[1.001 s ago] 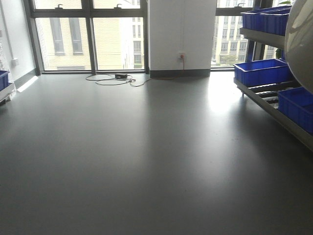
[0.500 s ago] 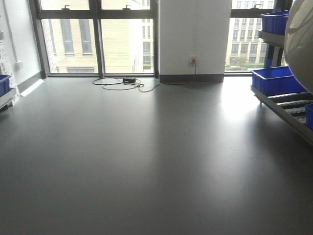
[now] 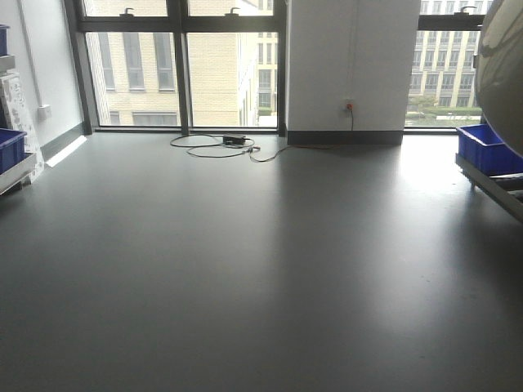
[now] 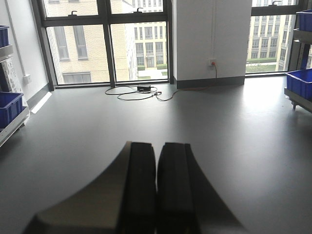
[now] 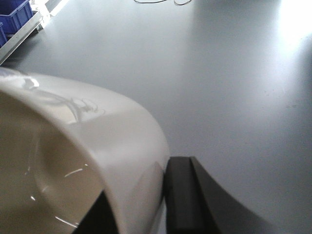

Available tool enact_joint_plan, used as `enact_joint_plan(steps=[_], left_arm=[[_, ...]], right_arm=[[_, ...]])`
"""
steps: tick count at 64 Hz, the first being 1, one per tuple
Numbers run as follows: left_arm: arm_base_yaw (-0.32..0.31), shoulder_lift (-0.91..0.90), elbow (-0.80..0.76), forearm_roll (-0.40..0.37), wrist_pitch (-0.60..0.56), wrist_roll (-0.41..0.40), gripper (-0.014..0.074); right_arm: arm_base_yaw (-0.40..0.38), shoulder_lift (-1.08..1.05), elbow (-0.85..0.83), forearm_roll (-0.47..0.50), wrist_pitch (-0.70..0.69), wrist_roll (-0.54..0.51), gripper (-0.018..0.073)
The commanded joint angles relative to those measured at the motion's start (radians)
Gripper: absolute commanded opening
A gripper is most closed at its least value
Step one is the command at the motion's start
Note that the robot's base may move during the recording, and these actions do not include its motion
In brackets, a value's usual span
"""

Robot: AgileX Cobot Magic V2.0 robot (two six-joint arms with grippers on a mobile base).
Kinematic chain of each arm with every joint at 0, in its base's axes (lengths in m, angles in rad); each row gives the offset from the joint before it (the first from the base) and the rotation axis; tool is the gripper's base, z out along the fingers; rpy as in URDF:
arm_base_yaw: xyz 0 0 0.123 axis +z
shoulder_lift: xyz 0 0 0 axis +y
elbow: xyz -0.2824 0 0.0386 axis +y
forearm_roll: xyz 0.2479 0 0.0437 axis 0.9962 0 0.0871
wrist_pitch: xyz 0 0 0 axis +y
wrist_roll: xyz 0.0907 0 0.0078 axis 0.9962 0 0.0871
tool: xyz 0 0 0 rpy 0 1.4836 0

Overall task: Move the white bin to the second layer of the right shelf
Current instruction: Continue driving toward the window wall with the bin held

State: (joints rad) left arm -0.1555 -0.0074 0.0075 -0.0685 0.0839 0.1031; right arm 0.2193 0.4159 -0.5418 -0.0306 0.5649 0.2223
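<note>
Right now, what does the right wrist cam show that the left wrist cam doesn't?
Only right wrist: the white bin, its wall clamped in the right gripper.
Only left wrist: the left gripper, shut on nothing; the windows; the wall socket; the right-side blue crates.
Both: the grey floor, the floor cable and the left-side blue crate.

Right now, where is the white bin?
In the right wrist view, the white bin fills the lower left, its wall pinched in the right claw, above the floor.
</note>
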Motion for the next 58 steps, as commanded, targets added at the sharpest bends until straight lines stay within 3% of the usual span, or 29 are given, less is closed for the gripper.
enact_joint_plan(steps=[1, 58], left_arm=[[-0.004, -0.014, 0.037, -0.005, -0.084, -0.004, 0.0085], [-0.004, -0.014, 0.037, -0.005, -0.084, -0.004, 0.0085]], right_arm=[[-0.006, 0.011, -0.031, -0.004, -0.101, -0.002, 0.0033], [-0.006, 0.011, -0.031, -0.004, -0.101, -0.002, 0.0033]])
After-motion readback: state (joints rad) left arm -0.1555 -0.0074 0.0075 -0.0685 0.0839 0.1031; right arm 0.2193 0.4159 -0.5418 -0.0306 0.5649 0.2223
